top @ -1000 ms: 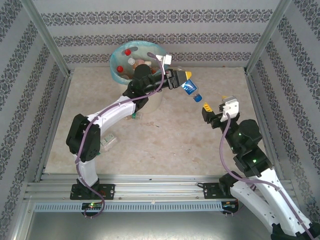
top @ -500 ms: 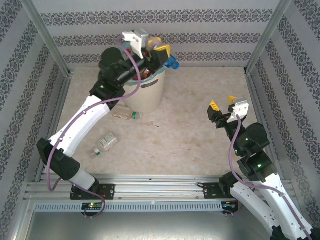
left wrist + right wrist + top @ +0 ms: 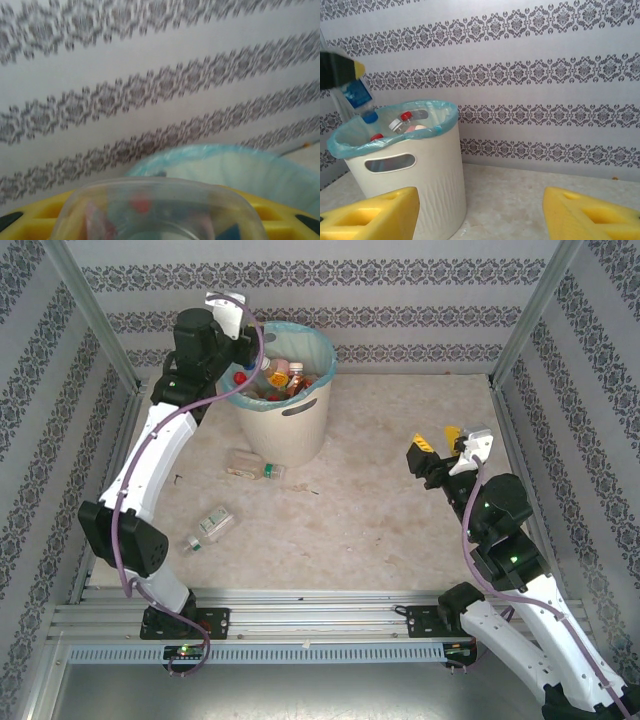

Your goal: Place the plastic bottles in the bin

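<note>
The cream-white bin (image 3: 288, 425) with its light blue bag stands at the back of the table. Several bottles (image 3: 284, 377) lie inside it. My left gripper (image 3: 247, 358) hangs over the bin's left rim, shut on a clear bottle with a blue label (image 3: 356, 95), whose blue cap points down into the bin. That bottle's clear base (image 3: 155, 210) sits between the yellow fingers (image 3: 35, 217). On the table lie two more bottles: a green-capped one (image 3: 253, 469) and a green-labelled one (image 3: 208, 527). My right gripper (image 3: 438, 445) is open at the right with nothing in it.
Patterned walls and metal posts (image 3: 100, 330) close in the table on three sides. The bin (image 3: 410, 175) is left of the right gripper (image 3: 480, 220). Bare tabletop (image 3: 370, 500) lies between them.
The left arm has swung from the bin's right side to above its left rim, carrying the blue-labelled bottle. The right gripper has hardly moved.
</note>
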